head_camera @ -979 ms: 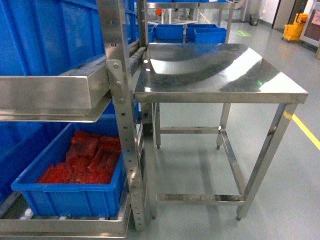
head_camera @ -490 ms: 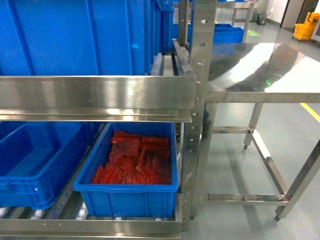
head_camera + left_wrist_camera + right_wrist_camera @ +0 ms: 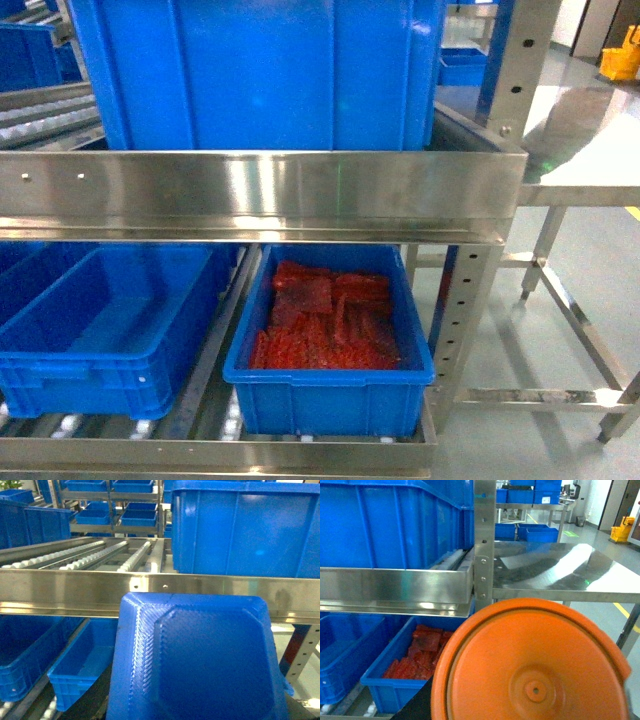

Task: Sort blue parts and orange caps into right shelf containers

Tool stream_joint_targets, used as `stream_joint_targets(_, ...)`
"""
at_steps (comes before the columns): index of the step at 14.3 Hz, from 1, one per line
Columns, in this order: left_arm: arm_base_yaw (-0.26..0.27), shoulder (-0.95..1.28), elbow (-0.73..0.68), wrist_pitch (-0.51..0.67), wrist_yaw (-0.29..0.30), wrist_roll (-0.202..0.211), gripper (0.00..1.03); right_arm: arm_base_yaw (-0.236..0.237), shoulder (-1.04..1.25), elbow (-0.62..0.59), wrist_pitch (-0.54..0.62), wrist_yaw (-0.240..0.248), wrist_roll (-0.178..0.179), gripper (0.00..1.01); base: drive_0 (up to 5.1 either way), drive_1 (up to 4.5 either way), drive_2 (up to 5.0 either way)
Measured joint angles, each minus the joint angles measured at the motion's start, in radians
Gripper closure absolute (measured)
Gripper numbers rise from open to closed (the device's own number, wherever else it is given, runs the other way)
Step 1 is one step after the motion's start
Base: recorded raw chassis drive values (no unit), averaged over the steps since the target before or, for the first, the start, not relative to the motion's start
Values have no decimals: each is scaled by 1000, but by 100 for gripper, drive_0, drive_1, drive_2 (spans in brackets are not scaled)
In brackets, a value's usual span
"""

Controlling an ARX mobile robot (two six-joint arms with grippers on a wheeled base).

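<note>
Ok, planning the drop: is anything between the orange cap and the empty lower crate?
Yes. From the orange cap, the crate of red material comes before the empty crate, and the steel rail runs above both.

Blue part [image 3: 200, 665] and orange cap [image 3: 530, 665] face blue shelf crates [image 3: 330, 380].

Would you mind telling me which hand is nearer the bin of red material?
Right, probably: its wrist view has the red-filled bin just below-left; the left wrist view shows only an empty bin. The fingers of both hands show.
</note>
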Motion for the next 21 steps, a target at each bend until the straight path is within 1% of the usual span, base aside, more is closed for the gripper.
stream_joint_targets(21,0,0,0,0,0,0,59,0,0,0,0,0,0,57,-508,232,232)
